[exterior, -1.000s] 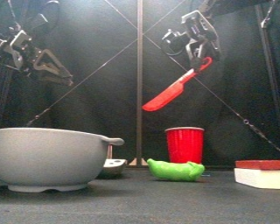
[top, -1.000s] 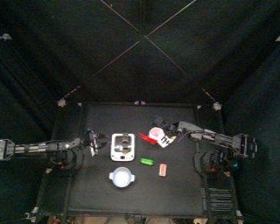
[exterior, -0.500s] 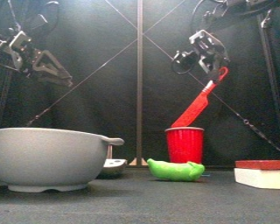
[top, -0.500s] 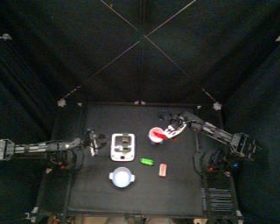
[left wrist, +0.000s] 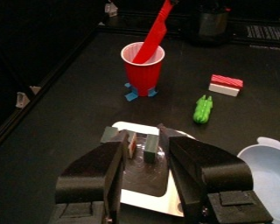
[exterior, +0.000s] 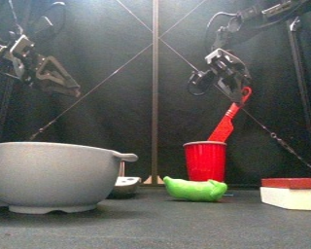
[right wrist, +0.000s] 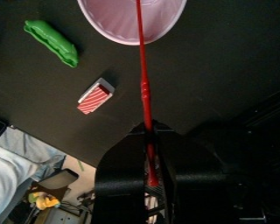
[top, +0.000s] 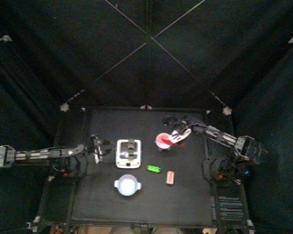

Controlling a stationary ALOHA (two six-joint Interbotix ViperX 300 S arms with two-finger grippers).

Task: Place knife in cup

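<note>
The cup [exterior: 205,160] is red outside and pale pinkish inside, and stands upright at mid-table [top: 165,143]. My right gripper [exterior: 231,89] is shut on the handle of the slender red knife [exterior: 227,119], which slants down with its blade tip inside the cup's mouth. In the right wrist view the knife [right wrist: 142,70] runs from the right gripper [right wrist: 146,131] into the cup [right wrist: 119,19]. The left wrist view shows the cup [left wrist: 143,68] with the knife [left wrist: 157,31] in it. My left gripper [top: 100,152] rests open beside the white board [left wrist: 136,182].
A grey-blue bowl [exterior: 57,175] stands front left, seen from above as a pale dish [top: 127,186]. A green piece [exterior: 194,189] lies in front of the cup. A red-and-white block [exterior: 291,195] lies front right. The white board [top: 128,154] lies left of the cup.
My right gripper has carried the knife rightward and down, turning it steeper. Its blade was hanging in the air left of the cup and now dips into the cup. The left arm has not moved.
</note>
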